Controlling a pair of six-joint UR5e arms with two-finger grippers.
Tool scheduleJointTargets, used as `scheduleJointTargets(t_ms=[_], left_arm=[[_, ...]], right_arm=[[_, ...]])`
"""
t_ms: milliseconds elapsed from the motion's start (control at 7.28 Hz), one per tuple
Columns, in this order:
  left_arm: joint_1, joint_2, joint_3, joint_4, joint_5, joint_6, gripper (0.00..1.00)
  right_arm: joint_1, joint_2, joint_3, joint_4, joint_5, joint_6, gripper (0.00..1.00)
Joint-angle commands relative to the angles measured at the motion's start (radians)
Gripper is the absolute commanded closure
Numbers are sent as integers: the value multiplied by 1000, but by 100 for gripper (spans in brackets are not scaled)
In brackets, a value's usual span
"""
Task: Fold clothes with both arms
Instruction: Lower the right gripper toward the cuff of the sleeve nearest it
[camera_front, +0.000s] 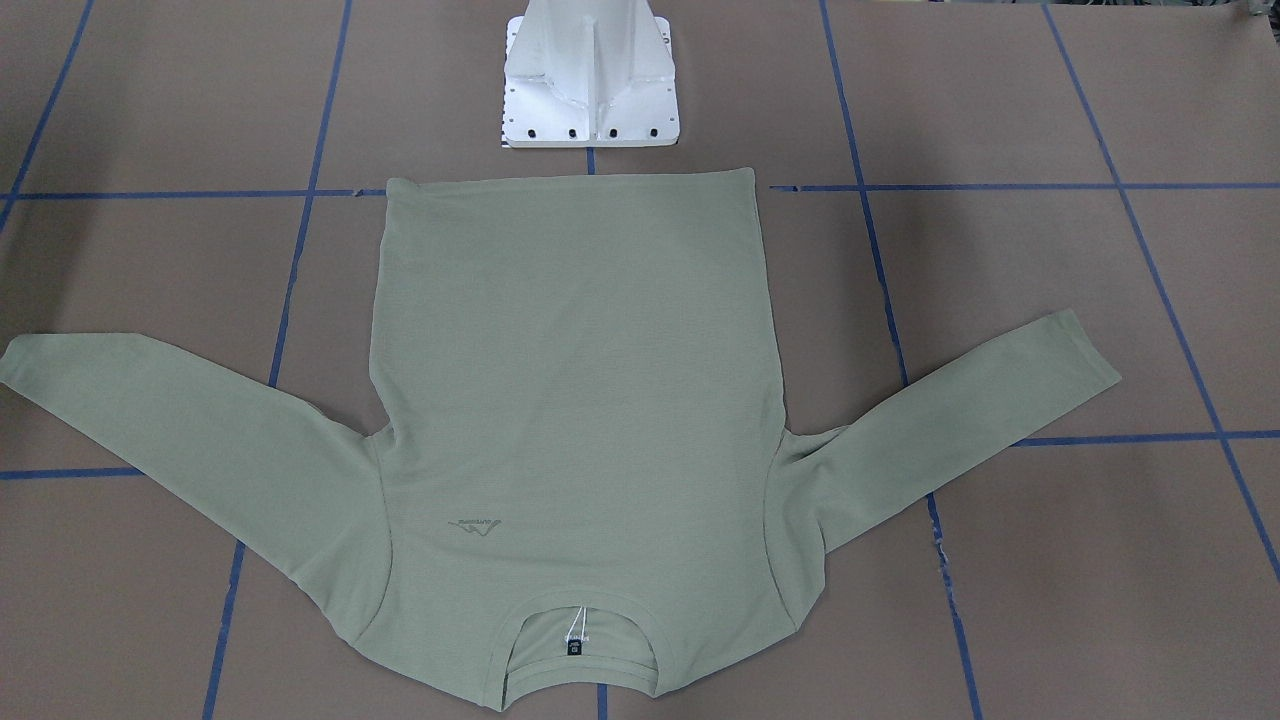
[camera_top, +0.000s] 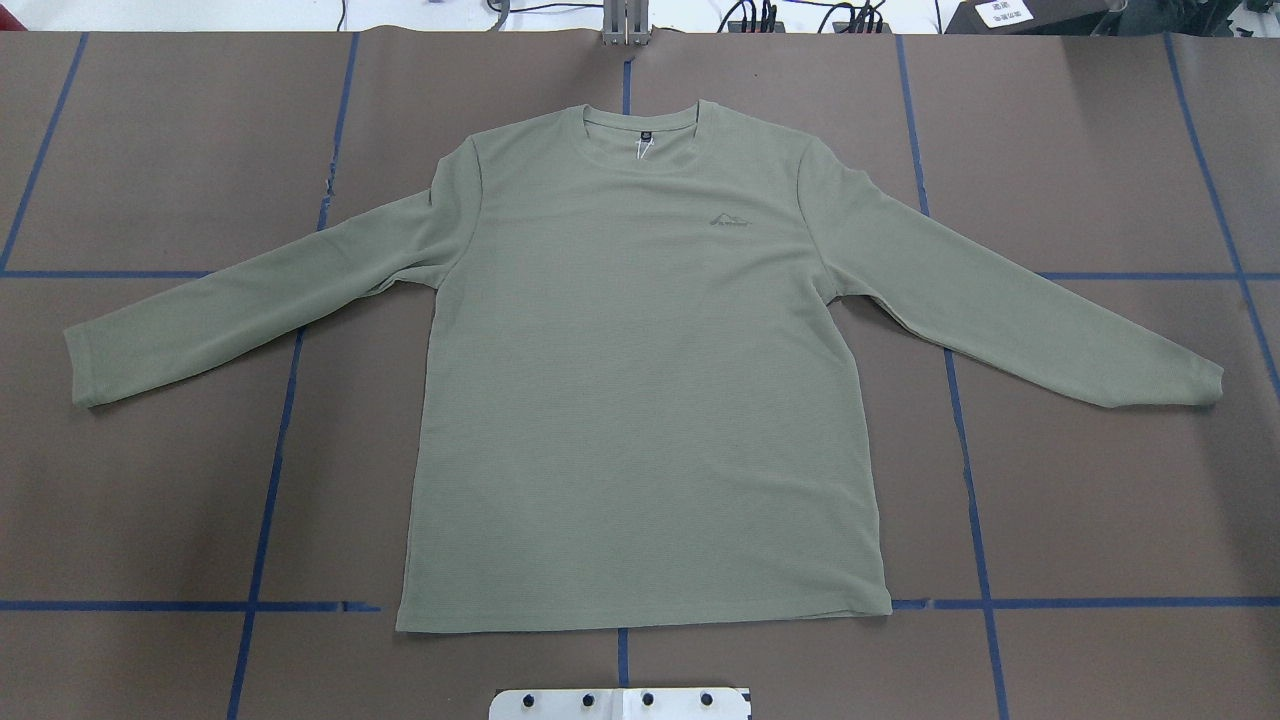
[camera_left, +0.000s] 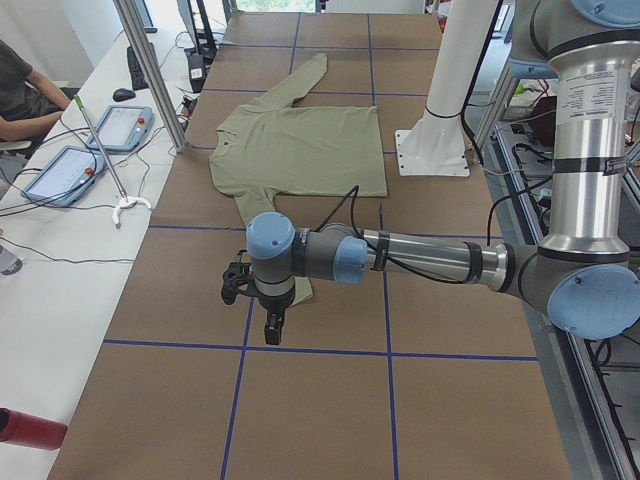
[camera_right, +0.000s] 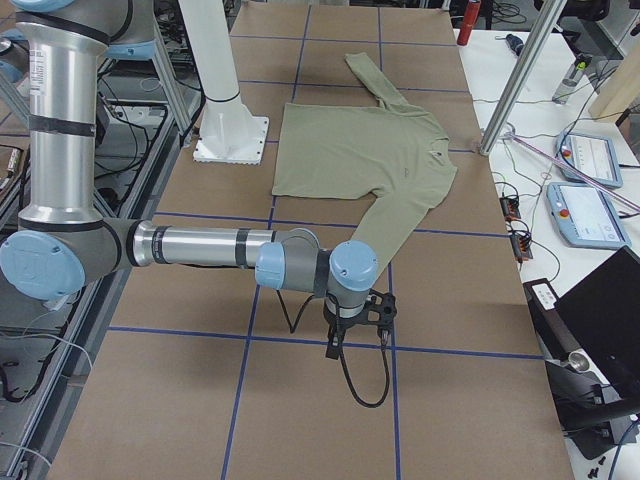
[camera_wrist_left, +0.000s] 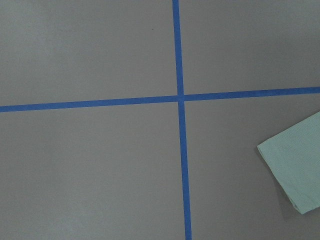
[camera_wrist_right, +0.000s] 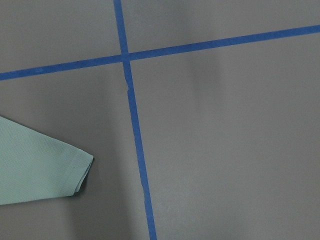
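The pale sage-green shirt (camera_top: 640, 400) lies flat and face up on the brown table, both sleeves spread out, neck away from the robot; it also shows in the front view (camera_front: 575, 380). My left gripper (camera_left: 271, 333) hangs over the table just beyond the near sleeve's cuff; the left wrist view shows that cuff (camera_wrist_left: 295, 170) at its right edge. My right gripper (camera_right: 334, 347) hangs just beyond the other cuff (camera_wrist_right: 45, 167). Neither gripper touches the shirt. Both show only in the side views, so I cannot tell whether they are open or shut.
The white pedestal base (camera_front: 590, 90) stands by the shirt's hem. Blue tape lines (camera_top: 265, 500) grid the table. A side bench holds tablets (camera_left: 65, 170) and a red cylinder (camera_left: 30, 428); a seated operator (camera_left: 20, 90) is there. A laptop (camera_right: 600, 310) sits beside the table.
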Motion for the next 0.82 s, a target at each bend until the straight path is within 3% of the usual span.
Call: scheduleJointTargets(t_ms=[0,412,549,687], left_arm=[[0,-2,-2,0,0,0,0],[3,-63,-8,-5,-11,-11,0],[3,-79,13,-23,-84,-8,0],[11,-112,19,-100,-92,-8,0]], right_arm=[[1,9,11,2,6,7,0],[-4,46,6,11,6,5,0],[-15,48,5,79,6,8,0],[-36,52,-23,132,7,8,0]])
